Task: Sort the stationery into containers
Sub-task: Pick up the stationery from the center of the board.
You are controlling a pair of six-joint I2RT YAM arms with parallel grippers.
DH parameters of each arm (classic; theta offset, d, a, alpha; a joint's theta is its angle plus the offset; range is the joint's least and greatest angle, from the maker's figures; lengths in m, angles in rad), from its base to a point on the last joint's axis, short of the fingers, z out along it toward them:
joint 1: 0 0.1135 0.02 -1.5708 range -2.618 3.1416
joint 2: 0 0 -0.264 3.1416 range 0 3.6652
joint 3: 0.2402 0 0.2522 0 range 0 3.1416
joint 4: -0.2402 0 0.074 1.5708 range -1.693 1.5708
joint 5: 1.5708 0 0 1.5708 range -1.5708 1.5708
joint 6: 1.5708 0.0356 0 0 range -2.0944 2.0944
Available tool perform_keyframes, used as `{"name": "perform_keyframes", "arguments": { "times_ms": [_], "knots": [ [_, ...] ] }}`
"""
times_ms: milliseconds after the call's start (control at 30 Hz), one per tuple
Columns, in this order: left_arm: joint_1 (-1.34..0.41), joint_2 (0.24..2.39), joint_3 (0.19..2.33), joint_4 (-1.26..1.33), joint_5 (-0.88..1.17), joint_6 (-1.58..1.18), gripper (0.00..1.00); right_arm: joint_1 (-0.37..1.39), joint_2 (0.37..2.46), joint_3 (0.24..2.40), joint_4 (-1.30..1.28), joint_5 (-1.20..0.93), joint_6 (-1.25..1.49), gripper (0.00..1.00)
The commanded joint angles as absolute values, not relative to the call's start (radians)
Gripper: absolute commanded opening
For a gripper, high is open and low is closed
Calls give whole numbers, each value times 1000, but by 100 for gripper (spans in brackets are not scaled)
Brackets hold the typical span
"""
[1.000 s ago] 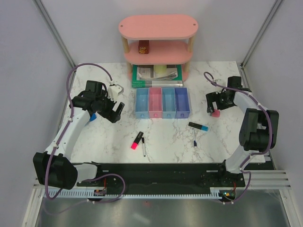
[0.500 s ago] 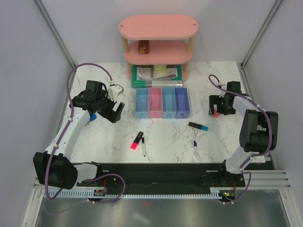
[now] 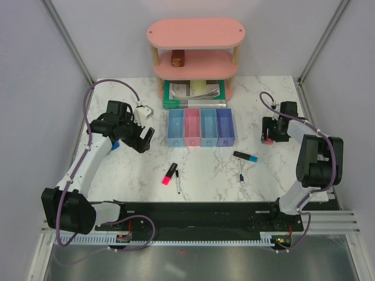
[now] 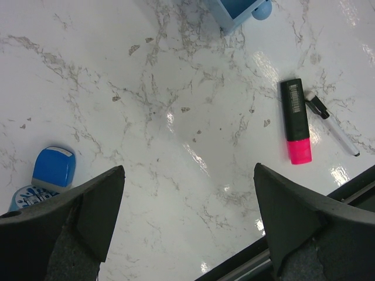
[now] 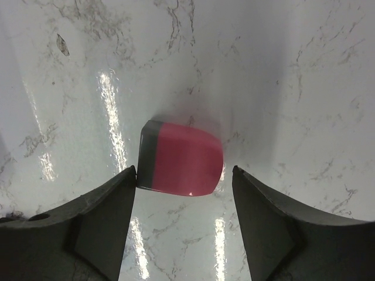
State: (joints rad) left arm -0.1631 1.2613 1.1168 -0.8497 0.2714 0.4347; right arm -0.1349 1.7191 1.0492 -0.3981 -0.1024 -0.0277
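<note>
Down in the lower middle of the top view, the pink highlighter [image 3: 170, 174] and a pen [image 3: 177, 182] lie side by side. The blue highlighter [image 3: 245, 156] and second pen [image 3: 240, 172] are off to their right. None of them is in a tray yet.

Further up at mid-left, the left gripper [image 4: 187, 175] hangs spread wide over bare marble, with the tape roll [image 4: 50, 172] at the lower left of its wrist view.

Mid-right is where the action is. The right gripper [image 5: 183, 173] has its jaws apart, straddling the eraser [image 5: 181, 158], which sits flat on the table [image 5: 281, 70]. The frame-left finger looks right at the grey end, the other just beside the pink end.

I'd close slowly and square. A rubbery little block like that can squirt out or tip if one pad lands first. Get low enough to catch its sides, not the rounded top edge, then lift straight before swinging over to the trays [image 3: 202, 142] at upper centre. Which tray takes it, I can't tell.
</note>
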Motion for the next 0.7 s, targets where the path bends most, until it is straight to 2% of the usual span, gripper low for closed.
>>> {"name": "perform_keyframes", "arguments": {
  "times_ms": [0, 100, 200, 233, 333, 467, 667],
  "knots": [
    [-160, 1249, 1118, -813, 298, 433, 98, -121, 1735, 1034, -370, -75, -5, 73],
    [-160, 1247, 1117, -811, 296, 434, 98, -109, 1743, 1025, -367, -68, -6, 70],
    [-160, 1243, 1114, -808, 301, 433, 98, -100, 1752, 1023, -362, -52, -6, 59],
    [-160, 1241, 1112, -808, 304, 428, 98, -98, 1753, 1023, -361, -49, -8, 52],
    [-160, 1233, 1101, -802, 311, 425, 98, -91, 1756, 1028, -354, -35, -15, 43],
    [-160, 1221, 1082, -798, 316, 423, 98, -71, 1740, 1034, -350, -6, -44, 38],
    [-160, 1210, 1066, -796, 331, 422, 98, -23, 1654, 1089, -374, 20, -81, 38]
  ]
}}
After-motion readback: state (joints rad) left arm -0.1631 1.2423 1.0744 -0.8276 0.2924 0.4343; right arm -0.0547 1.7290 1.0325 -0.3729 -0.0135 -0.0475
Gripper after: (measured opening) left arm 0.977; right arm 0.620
